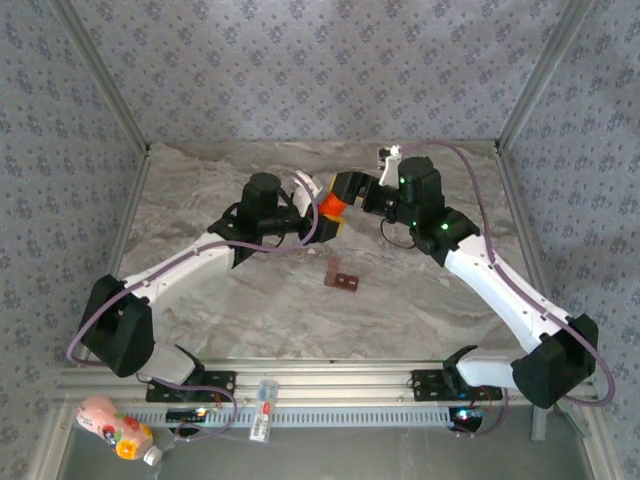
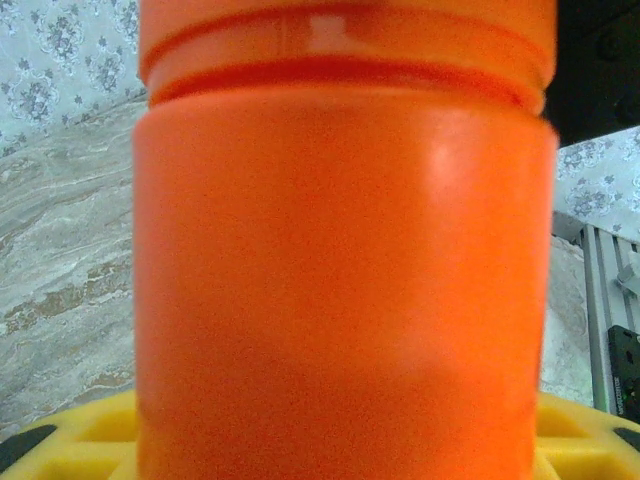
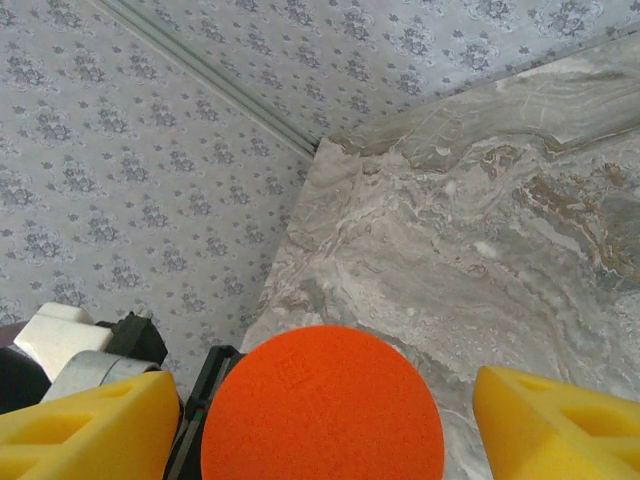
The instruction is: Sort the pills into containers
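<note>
Early stage: the left hand (image 1: 322, 215) is grasping the orange bottle (image 1: 331, 204) above the table (image 1: 250, 300). The right hand (image 1: 350, 190), fingers spread, is straddling its cap (image 3: 320, 400). The containers (image 1: 343, 279) are lying apart, nearer the bases, apparently awaiting pills.

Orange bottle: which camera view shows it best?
Left wrist: the orange bottle is close, its side wall and lid seam plain. Right wrist shows its round end between yellow fingers; top external, a small orange patch.
</note>
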Controlling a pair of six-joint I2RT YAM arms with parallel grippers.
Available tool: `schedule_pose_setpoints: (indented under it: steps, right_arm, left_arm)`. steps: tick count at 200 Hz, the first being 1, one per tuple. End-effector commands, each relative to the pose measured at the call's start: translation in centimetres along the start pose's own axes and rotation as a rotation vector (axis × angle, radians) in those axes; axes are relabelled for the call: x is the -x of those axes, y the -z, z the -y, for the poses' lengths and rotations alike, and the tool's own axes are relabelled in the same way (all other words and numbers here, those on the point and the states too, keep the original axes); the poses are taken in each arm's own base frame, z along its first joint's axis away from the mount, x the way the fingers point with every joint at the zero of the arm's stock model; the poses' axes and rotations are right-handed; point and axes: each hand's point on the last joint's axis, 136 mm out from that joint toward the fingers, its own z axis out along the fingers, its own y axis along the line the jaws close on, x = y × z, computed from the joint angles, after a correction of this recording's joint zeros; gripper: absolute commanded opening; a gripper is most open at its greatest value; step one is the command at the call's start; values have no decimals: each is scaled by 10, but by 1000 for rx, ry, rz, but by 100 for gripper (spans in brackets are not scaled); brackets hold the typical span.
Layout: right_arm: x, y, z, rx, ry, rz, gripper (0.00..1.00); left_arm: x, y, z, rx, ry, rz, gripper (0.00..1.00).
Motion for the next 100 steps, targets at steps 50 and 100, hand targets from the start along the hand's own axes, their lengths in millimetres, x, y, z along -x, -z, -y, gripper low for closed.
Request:
schedule_pose_setpoints:
  steps: [50,100]
  right_arm:
    - [7,-3,-9,16,31,2,57]
    - [5,1,2,117,149,0,39]
  left_arm:
    - [32,7,11,-30,-53,79,0]
    - [32,7,11,-32,-56,79,0]
